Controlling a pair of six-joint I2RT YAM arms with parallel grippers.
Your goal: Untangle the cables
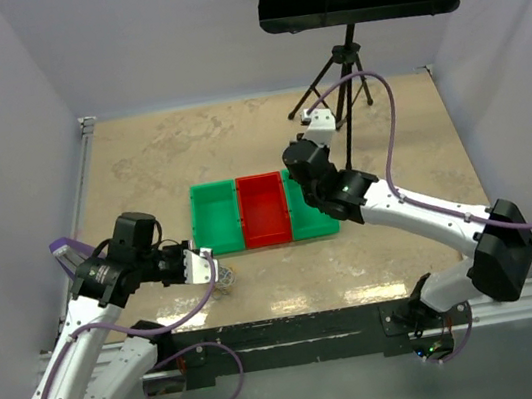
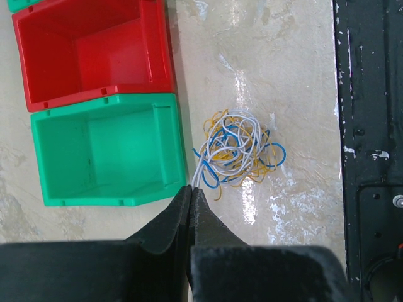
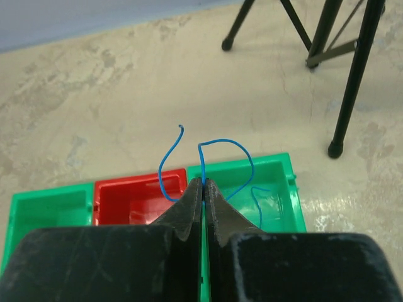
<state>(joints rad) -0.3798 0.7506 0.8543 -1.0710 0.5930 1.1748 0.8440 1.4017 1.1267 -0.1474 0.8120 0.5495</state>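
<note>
Blue cable point(image 3: 202, 163) lower end hidden between right fingers point(image 3: 184, 212).

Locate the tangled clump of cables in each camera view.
Top external: clump of cables just below the left green bin.
Left wrist: mid-frame, right of that green bin.
Right wrist: not in it, only one blue cable.
Shared landmark: the red bin.

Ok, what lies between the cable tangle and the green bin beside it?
Nothing: only a narrow bare strip of table shows between the tangle and the green bin, in the left wrist view.
</note>
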